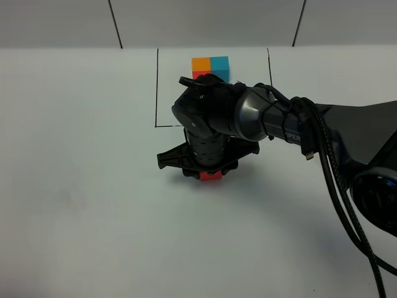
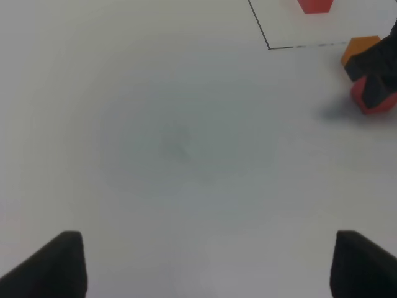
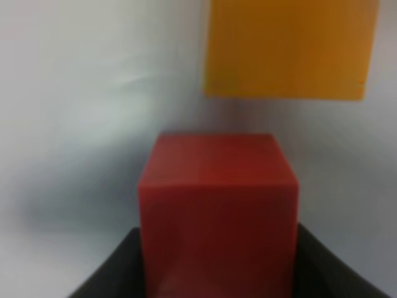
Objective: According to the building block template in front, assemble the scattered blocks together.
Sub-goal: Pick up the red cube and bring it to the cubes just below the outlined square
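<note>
Template (image 1: 210, 64) sits inside outline (image 1: 156, 87); right end effector (image 3: 217, 273) clamps red cube (image 3: 217, 198)

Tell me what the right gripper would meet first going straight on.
The right gripper, shut on the red cube, would likely meet the table under it; the orange cube lies just beyond. Depth is unclear.
</note>
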You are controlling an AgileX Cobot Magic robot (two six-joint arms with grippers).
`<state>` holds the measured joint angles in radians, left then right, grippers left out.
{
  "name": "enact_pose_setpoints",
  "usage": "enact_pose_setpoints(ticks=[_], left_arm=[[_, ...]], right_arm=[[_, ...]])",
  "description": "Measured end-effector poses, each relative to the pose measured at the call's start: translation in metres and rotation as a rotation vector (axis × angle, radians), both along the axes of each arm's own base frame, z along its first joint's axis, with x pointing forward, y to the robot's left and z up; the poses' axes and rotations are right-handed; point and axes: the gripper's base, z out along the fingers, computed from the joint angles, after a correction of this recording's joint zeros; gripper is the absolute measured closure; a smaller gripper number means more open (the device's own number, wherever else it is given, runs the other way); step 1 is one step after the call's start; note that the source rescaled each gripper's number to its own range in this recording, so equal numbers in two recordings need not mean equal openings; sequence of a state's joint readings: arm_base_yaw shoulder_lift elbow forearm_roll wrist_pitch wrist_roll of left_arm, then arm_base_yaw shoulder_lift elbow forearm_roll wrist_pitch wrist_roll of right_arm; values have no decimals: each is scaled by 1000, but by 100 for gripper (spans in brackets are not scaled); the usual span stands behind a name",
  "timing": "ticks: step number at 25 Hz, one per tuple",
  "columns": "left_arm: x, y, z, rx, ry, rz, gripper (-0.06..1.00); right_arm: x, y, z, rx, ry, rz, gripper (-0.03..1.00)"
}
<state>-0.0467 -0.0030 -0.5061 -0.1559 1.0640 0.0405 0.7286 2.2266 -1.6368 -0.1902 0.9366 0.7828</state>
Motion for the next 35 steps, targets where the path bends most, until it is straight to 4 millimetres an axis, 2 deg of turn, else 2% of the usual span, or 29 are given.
enact_pose_setpoints(ticks=[35], left_arm=[[0, 0, 0, 1, 0, 0, 11]], right_arm=[[12, -11, -6, -24, -17, -13, 94]])
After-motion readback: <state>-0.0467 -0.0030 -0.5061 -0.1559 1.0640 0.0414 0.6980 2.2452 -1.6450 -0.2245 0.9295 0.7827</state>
